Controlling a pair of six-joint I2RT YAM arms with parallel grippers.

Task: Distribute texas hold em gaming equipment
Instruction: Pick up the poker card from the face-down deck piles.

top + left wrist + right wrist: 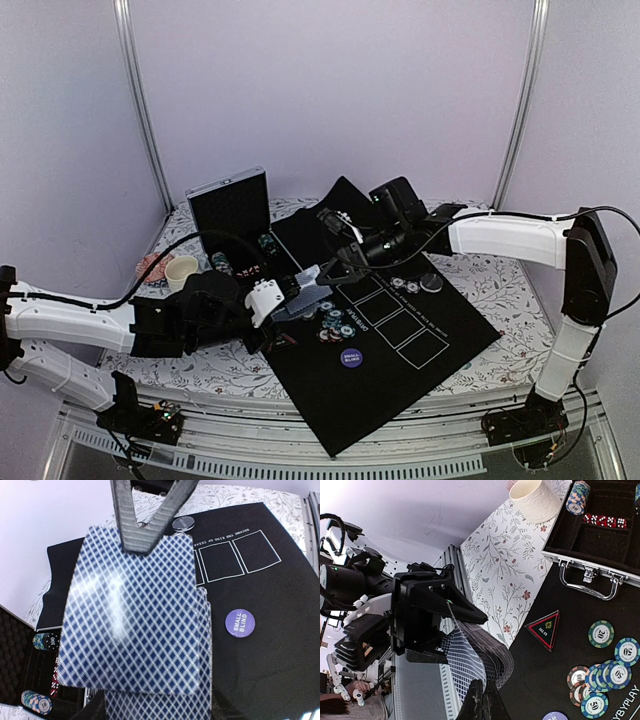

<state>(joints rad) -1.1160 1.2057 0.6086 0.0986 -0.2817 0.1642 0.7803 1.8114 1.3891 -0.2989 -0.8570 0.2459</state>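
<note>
Clamped by its near end in the closed left gripper [288, 300], a fanned stack of blue-and-white lattice-backed playing cards [160, 706], raised over the left part of the black mat with white rectangles [400, 385]. Pinched at its far edge between the shut, nearly touching fingers of the right gripper [145, 536], the top card [132, 620], tilted and overlapping the cards beneath it. Both grippers facing each other across the cards, tips close together. On the mat, to the right of the cards in the left wrist view and apart from them, a purple round SMALL BLIND button [240, 622]. Beyond the right fingers, a dark round button [183, 523]. Near the cards, on the mat, a cluster of teal, red and white poker chips [602, 672] and a red-edged black triangle [543, 629]. At the mat's left edge, the open silver case with black lining [590, 570].
</note>
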